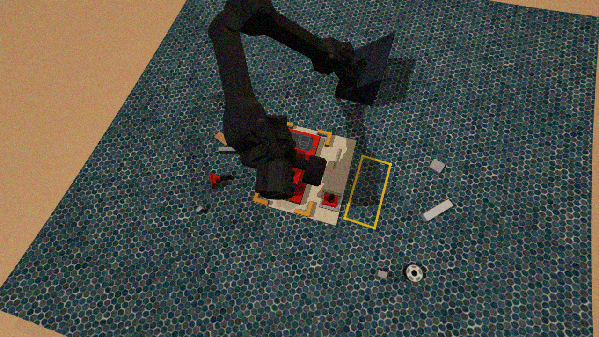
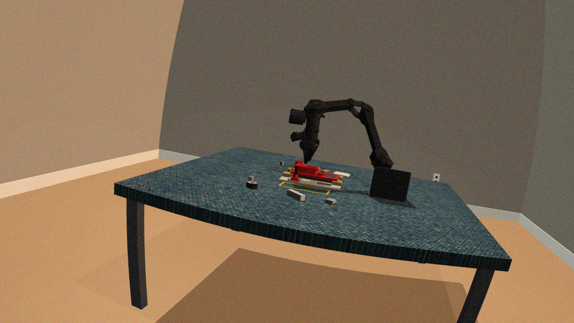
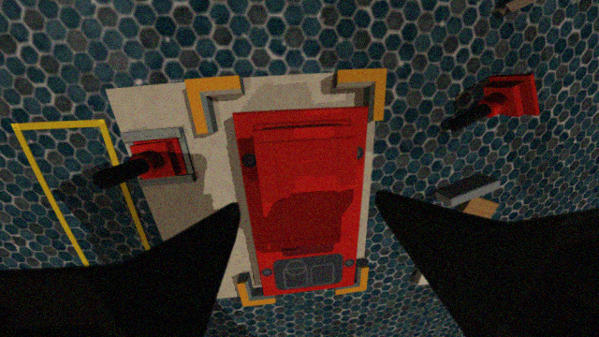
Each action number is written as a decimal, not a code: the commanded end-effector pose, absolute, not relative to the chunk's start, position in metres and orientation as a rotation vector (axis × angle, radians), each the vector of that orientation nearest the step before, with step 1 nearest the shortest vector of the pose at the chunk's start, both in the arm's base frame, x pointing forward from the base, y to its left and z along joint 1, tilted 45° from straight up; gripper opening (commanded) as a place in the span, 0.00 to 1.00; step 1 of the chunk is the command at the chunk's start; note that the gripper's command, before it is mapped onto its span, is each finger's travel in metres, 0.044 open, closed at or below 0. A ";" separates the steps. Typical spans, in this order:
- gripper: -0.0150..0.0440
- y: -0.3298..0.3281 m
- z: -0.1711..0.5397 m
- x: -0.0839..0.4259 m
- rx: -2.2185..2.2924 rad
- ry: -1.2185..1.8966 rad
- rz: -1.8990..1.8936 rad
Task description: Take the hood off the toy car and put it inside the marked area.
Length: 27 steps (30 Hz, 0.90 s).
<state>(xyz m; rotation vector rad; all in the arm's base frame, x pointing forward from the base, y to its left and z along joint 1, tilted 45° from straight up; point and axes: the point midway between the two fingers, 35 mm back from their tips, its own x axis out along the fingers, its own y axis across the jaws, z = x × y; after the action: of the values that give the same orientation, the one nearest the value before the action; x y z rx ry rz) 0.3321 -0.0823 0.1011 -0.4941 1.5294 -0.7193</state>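
The toy car [image 1: 317, 141] [image 2: 328, 176] [image 3: 348, 278] is red and sits between orange corner brackets on a cream board [image 1: 348, 146] [image 3: 150, 100]. Its hood [image 1: 298, 175] [image 2: 306, 169] [image 3: 304, 164] is the raised red block on top, in place on the car. My gripper [image 2: 306, 161] [image 3: 309, 202] is open and empty, pointing down just above the car. In the wrist view its fingertips appear on either side of the hood. The arm hides the fingers in the top view. The marked area [image 1: 383, 195] [image 2: 328, 193] [image 3: 58, 124] is a yellow outline beside the board, with no object in it.
A red piece with a black rod [image 1: 331, 199] [image 3: 161, 159] stands in a grey holder on the board. A similar piece [image 1: 214, 180] [image 3: 519, 95] lies beyond the car. A wheel [image 1: 414, 272] [image 2: 252, 185], a pale bar [image 1: 437, 209] [image 2: 296, 194] and a small block [image 1: 436, 165] [image 2: 330, 201] lie outside the outline.
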 end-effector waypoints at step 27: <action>1.00 -0.097 0.088 0.328 -0.501 1.531 -0.721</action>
<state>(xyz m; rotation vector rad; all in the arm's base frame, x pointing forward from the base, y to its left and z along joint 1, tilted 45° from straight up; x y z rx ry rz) 0.3288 -0.0952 0.0894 -0.4947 1.5299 -0.7212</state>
